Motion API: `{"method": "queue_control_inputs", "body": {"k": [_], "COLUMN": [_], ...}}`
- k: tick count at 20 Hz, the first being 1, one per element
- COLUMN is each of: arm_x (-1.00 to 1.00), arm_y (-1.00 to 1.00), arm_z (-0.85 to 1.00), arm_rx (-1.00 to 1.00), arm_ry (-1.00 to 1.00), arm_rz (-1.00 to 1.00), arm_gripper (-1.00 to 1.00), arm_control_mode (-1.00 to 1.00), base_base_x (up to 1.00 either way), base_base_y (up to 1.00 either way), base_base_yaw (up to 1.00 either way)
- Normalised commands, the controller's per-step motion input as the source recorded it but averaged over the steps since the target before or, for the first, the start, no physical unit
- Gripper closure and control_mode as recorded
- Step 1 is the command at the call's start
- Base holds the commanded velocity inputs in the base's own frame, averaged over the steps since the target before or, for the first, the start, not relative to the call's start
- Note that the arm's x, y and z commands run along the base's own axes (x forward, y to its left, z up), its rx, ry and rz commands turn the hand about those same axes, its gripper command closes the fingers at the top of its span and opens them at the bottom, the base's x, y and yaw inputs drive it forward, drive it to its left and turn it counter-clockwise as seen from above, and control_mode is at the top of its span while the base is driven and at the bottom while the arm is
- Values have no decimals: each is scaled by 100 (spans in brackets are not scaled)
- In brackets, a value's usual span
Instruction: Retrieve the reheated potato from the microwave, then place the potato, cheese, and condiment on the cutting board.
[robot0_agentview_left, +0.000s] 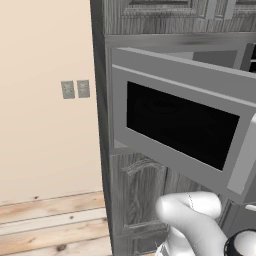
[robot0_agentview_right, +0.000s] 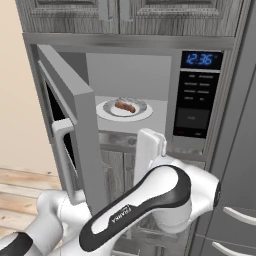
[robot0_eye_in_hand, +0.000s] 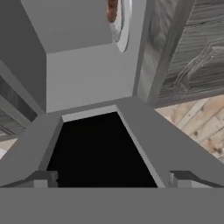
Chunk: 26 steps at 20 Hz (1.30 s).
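Inside the microwave (robot0_agentview_right: 200, 95), on the floor of its pale cavity, a white plate (robot0_agentview_right: 107, 113) carries the potato (robot0_agentview_right: 125, 106), a small reddish-tan oval lump lying roughly at the plate's middle. The door (robot0_agentview_right: 70, 105) stands swung out to the left, far enough to leave the cavity fully exposed from the front (its pale bar handle (robot0_agentview_right: 59, 150) now faces the near side, toward the robot). In the left base view the same door shows its dark window (robot0_agentview_left: 180, 125) from outside, angled across the opening.

At the lower edge of the hand view, the pincer (robot0_eye_in_hand: 112, 178) is released: its two dark finger tips (robot0_eye_in_hand: 43, 178) stand wide apart with nothing between them. The camera on the hand looks along the edge of the open door toward the cavity, and the plate's rim with a bit of the potato sits far off at the top of that view. So the hand is well apart from the potato, outside the oven, near the door.

My reading is that the door is already dealt with and the reach into the cavity has not yet begun. The wide spread of the tips suits closing around the lump from either side. The door leaf on the left is the thing most likely to be bumped as the arm goes in.
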Motion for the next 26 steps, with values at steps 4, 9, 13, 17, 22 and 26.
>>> {"method": "queue_control_inputs", "body": {"k": [4,9,13,17,22,26], "arm_x": [25,23,19,-8,-19,-28], "arm_y": [1,12,12,14,13,24], "arm_z": [-20,-10,-1,0,0,0], "arm_rx": [0,0,0,0,0,0], "arm_ry": [-10,-9,-5,-4,-3,-4], "arm_rz": [2,4,5,8,10,9], "arm_gripper": [-100,-100,-100,-100,-100,-100], "arm_control_mode": [-100,-100,-100,-100,-100,-100], "base_base_x": [0,0,0,0,0,0], "base_base_y": [0,0,0,0,0,0], "base_base_yaw": [0,0,0,0,0,0]}}
